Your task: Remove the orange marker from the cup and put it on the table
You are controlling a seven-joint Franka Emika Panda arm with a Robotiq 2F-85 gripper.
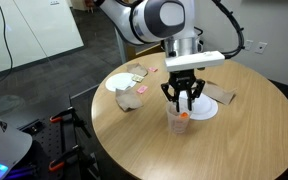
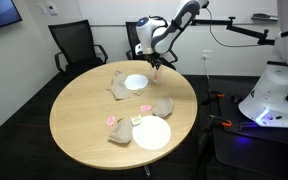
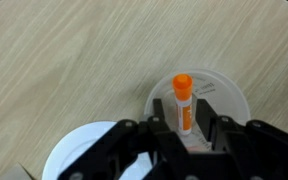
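Observation:
The orange marker [image 3: 183,100] stands upright inside the clear cup [image 3: 234,100], orange cap pointing up. My gripper [image 3: 184,128] is right above the cup with its two black fingers part open around the marker. In an exterior view the gripper [image 1: 182,103] hangs over the cup [image 1: 178,122], with the marker's orange end [image 1: 184,115] showing through the wall. The cup stands on the round tan table [image 1: 214,145]. In an exterior view my gripper [image 2: 158,66] is at the table's far edge; the cup can be made out there.
A white paper plate [image 1: 206,108] lies right beside the cup and also shows in the wrist view [image 3: 79,150]. Another plate [image 1: 124,83], crumpled brown paper [image 1: 132,100] and small scraps lie nearby. Black chairs [image 2: 76,45] stand round the table.

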